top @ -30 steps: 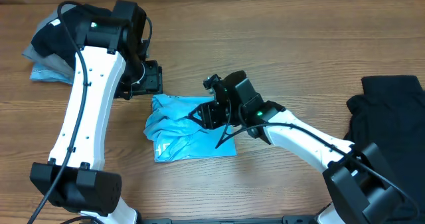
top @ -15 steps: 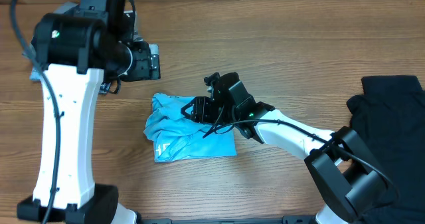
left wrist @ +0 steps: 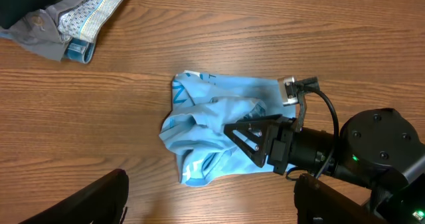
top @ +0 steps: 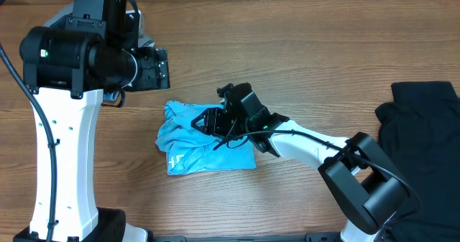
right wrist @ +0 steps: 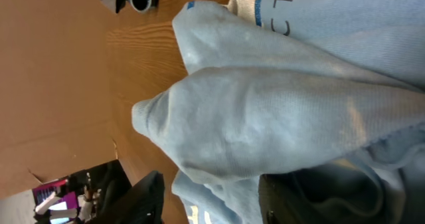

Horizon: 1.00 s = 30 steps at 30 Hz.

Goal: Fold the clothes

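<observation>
A light sky-blue T-shirt (top: pixel 188 143) lies crumpled and partly folded on the wooden table, its white print showing in the left wrist view (left wrist: pixel 199 127). My right gripper (top: pixel 207 121) lies low on the shirt's upper right part. It is open, with a bulging fold of blue fabric (right wrist: pixel 265 111) between its fingers (right wrist: pixel 147 199), and a strip of wood shows between one finger and the cloth. My left gripper (top: pixel 159 68) hangs high above the table, up and left of the shirt. It is open with nothing in it, and its fingers (left wrist: pixel 99 197) frame the bottom of its view.
A black garment (top: pixel 420 120) lies at the right edge of the table. A pile of grey and patterned clothes (left wrist: pixel 73 21) sits at the far left, mostly hidden under the left arm in the overhead view. Bare wood surrounds the shirt.
The left arm has lifted away from the shirt's upper left corner and its jaws have widened. The right gripper has slid left across the shirt while its jaws spread.
</observation>
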{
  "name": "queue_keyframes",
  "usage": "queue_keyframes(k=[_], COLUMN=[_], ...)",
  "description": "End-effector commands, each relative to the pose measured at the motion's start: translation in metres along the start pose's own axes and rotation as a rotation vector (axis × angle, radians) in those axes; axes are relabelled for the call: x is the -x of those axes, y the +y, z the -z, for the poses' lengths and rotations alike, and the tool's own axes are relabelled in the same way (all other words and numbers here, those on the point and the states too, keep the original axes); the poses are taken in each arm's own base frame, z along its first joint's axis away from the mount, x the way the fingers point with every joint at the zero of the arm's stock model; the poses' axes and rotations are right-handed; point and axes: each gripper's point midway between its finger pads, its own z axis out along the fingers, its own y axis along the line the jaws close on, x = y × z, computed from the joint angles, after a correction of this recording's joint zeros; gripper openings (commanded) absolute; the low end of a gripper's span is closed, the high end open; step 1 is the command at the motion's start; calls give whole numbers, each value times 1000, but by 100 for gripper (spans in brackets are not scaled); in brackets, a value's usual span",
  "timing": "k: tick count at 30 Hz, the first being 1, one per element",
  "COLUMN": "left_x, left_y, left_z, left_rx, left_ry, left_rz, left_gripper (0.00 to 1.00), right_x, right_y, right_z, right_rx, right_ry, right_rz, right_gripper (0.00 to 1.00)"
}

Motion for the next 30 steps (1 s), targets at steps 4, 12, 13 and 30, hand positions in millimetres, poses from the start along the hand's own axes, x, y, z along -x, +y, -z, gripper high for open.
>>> queue_keyframes(k=[4, 12, 13, 30], left_x=[1, 1, 1, 1], left_y=[-2, -2, -2, -2], left_z=[6, 6, 6, 6], left_rx=[-12, -12, -12, -11], left_ry=[-19, -19, -18, -18], left_rz=[-18, -17, -17, -21], left_gripper=[83, 83, 83, 83], right_x=[17, 20, 20, 62], right_y=[22, 19, 19, 14], right_z=[-1, -2, -2, 44], right_rx=[56, 37, 37, 135], right_ry=[-79, -105, -105, -94], right_rz=[33, -15, -5, 110], right_gripper=[50, 34, 32, 4])
